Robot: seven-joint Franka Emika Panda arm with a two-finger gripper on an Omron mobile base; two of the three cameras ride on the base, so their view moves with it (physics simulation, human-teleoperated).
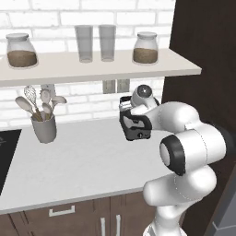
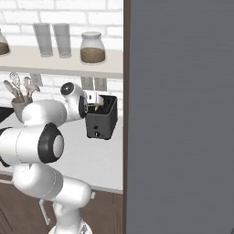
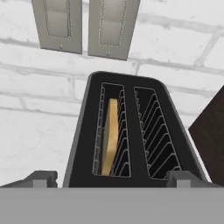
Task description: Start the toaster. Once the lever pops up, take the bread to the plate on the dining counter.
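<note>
The small black boxy toaster (image 1: pixel 136 125) stands on the pale desk (image 1: pixel 78 161) near the white brick wall (image 1: pixel 87 103), just beside the dark brown cabinet side (image 1: pixel 207 41). In the hand view its two wire-lined slots face the camera; a thin slice of tan bread (image 3: pixel 109 135) with a golden crust stands on edge in the left slot, sunk within the wire cage, and the right slot holds nothing. The claw (image 3: pixel 111 177) is released, its two dark finger tips (image 3: pixel 41 178) spread wide to either side of the toaster's near end, grasping nothing. In the right base view the white hand sits right against the toaster's top, on its left side. Two grey wall switches (image 3: pixel 85 26) sit on the brick above the toaster. Further left on the desk stands a grey utensil crock (image 1: pixel 44 126) with spoons and a whisk. On the shelf (image 1: pixel 92 69) above rest two glass jars (image 1: pixel 145 48) with brown contents and two clear tumblers (image 1: pixel 95 42).
</note>
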